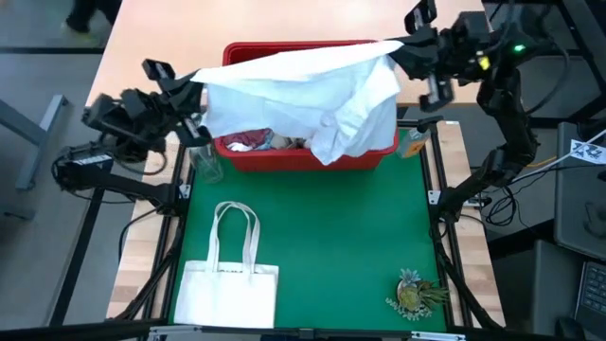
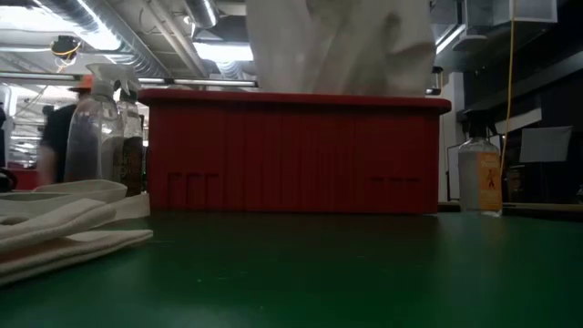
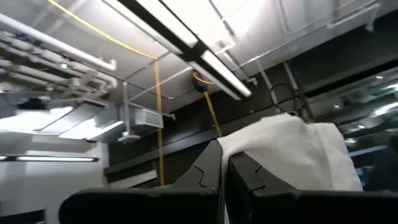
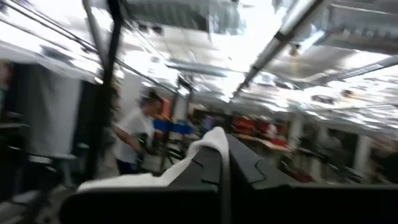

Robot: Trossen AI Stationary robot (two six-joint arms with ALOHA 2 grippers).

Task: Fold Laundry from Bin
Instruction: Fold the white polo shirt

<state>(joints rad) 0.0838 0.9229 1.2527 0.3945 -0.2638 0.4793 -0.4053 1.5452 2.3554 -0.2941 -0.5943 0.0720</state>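
A large white garment [image 1: 303, 90] is stretched above the red bin [image 1: 303, 159] between my two grippers. My left gripper [image 1: 194, 80] is shut on its left end and my right gripper [image 1: 402, 49] on its right end. The cloth's lower folds [image 1: 346, 133] droop into the bin. More laundry, maroon and white pieces [image 1: 254, 142], lies inside. In the low view the white garment [image 2: 337, 46] rises above the bin's front wall [image 2: 291, 155], and both grippers are out of that picture. My left gripper pinches the garment's left edge [image 3: 233, 146] between its two shut fingers, coming from the table's left and slanting upward. The cloth runs away from the fingers toward the other arm, lifted above the bin. My right gripper pinches a bunched edge at the garment's right end [image 4: 211, 140] between its shut fingers, coming from the table's right and tilted upward. The cloth trails off toward the left arm and sags in the middle.
A flat white tote bag [image 1: 227, 284] lies on the green mat [image 1: 331, 237] at the near left. A clear spray bottle [image 1: 204, 163] stands left of the bin, a small bottle [image 1: 414, 142] right of it. A pineapple-like object [image 1: 417, 294] lies near right.
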